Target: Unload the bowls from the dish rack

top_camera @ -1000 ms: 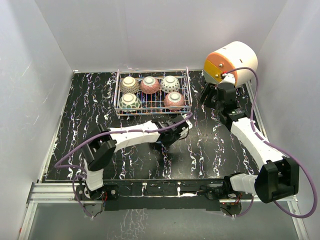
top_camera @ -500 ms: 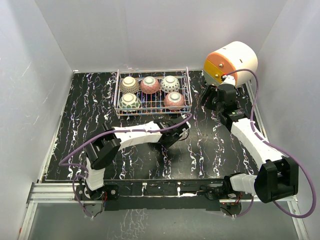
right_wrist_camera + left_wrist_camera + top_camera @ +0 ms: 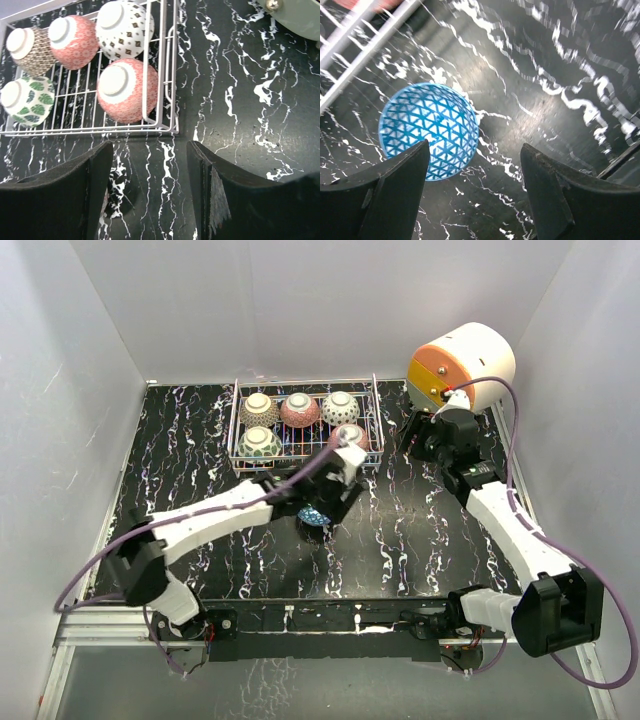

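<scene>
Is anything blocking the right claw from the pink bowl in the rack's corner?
Only the dish rack's low wire rail crosses between the right claw and the pink bowl; nothing covers the bowl.

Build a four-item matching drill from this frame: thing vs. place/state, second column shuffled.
Column 1
1. blue-lined bowl
2. green-leaf bowl
3. white cylinder
4. left gripper

Column 2
A. upside down, near-left corner of the dish rack
B. open, above a bowl
C. upright on the table, outside the rack
D. far right corner of the table

Pairs: 1-C; 2-A; 3-D; 4-B
</scene>
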Robot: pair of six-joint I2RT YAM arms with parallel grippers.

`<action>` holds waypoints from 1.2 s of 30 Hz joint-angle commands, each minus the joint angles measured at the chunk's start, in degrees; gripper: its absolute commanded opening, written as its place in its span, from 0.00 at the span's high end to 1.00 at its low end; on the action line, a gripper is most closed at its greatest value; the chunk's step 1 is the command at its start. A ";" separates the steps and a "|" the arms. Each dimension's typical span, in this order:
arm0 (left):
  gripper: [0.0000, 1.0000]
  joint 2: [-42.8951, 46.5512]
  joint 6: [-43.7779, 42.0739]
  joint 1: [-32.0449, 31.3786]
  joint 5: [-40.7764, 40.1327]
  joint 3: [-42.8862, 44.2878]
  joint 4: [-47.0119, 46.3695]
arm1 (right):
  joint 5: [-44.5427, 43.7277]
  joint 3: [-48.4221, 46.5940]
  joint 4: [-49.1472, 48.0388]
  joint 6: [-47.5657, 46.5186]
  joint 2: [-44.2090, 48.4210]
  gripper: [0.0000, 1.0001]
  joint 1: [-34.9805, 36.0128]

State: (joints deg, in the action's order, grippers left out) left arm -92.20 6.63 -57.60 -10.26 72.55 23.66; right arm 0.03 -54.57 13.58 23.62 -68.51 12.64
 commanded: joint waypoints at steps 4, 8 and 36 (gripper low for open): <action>0.25 17.12 9.90 16.42 12.68 -9.93 -11.77 | 4.63 -3.62 3.98 -3.28 0.79 0.37 4.15; 0.12 21.34 11.64 23.35 15.22 -14.27 -12.90 | 3.82 -4.50 5.58 -4.13 -1.21 0.36 11.47; 0.03 23.30 14.47 34.03 22.25 -21.95 -15.48 | -2.46 -5.23 -0.05 -2.14 -25.27 0.66 26.13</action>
State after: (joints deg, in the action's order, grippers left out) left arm -70.72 21.26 -23.94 11.03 50.76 8.78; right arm -1.15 -56.88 17.26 21.12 -93.67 38.63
